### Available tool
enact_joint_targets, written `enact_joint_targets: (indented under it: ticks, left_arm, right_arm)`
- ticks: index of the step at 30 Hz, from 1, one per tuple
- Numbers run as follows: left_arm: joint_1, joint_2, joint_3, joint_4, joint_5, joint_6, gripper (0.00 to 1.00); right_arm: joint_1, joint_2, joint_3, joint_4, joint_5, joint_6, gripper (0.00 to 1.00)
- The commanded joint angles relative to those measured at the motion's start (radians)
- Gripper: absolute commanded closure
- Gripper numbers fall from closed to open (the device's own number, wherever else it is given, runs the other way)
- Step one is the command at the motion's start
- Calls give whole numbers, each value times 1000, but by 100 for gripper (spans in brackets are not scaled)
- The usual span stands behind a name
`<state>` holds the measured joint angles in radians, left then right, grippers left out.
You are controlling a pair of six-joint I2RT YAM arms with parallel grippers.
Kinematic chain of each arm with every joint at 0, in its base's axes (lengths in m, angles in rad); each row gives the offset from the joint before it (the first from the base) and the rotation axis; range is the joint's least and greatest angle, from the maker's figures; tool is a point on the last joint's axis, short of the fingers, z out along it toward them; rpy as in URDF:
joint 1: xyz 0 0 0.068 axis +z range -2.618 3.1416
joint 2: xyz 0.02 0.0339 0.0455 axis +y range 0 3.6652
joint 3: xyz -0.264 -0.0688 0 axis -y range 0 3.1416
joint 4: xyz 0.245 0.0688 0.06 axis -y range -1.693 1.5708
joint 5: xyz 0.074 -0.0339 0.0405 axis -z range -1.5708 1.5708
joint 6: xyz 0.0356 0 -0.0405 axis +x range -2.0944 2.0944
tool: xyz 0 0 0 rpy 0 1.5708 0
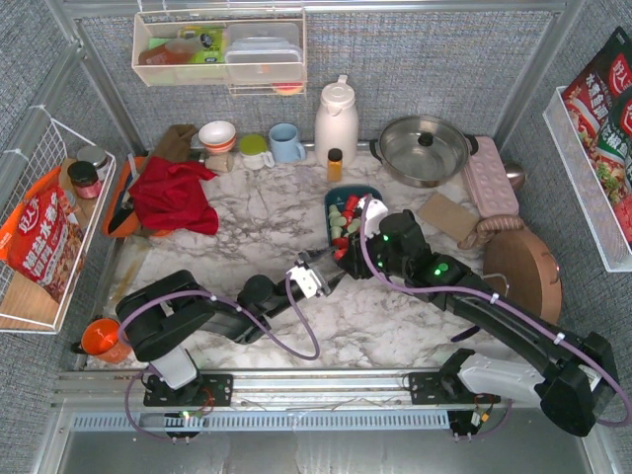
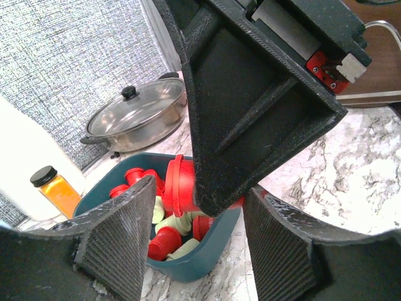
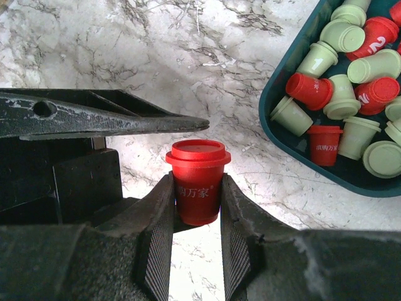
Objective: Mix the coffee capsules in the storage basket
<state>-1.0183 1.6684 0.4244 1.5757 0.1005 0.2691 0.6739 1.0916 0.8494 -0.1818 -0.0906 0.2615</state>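
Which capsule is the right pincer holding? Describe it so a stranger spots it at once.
On the marble table, find the dark teal storage basket near the middle. Just outside its rim the right pincer clamps one red capsule, its wide end sticking out. Every other capsule, red or pale green, lies loose inside the basket.

Marble table closed in by grey fabric walls.
A white tabletop (image 1: 262,212) with grey veining sits under bright, even light, with grey woven wall panels (image 1: 415,54) in silver metal framing (image 1: 94,74) on three sides. A clear bin (image 1: 143,44) hangs on the back wall, a white wire basket (image 1: 49,133) on the left wall and a white wire rack (image 1: 578,188) on the right.
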Motion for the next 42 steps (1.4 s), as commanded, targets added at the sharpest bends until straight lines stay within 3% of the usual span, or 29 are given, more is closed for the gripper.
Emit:
enact_joint_targets:
  ticks: [1,4,6,7,18,25,31,36,42]
  left_arm:
    - [1,8,5,106,-22,-2,33]
    - [1,10,3,106,-24,2,23]
    - [1,10,-3,105,-24,6,2]
    - [1,10,-6,106,-25,9,1]
    - [-3,-51,-84,106,-110,5,1]
    - [-3,-155,-168,99,-430,-12,1]
    - [-3,-261,-230,37,-565,-11,1]
    - [-3,-373,-269,-9,-645,7,1]
    - [-1,-528,-244,-278,-794,-6,1]
  right_arm:
    - [2,-6,-3,-16,17,4,94]
    - [2,-7,-2,-16,38,4,95]
    - [1,-10,1,-16,73,7,96]
    - [2,-10,5,-16,104,15,97]
    - [-8,99,74,71,312,-10,97]
    - [-32,326,187,127,451,-93,90]
    - [-105,541,321,207,398,-115,88]
    - [-148,713,451,186,342,-117,77]
    - [-178,805,526,121,341,-48,55]
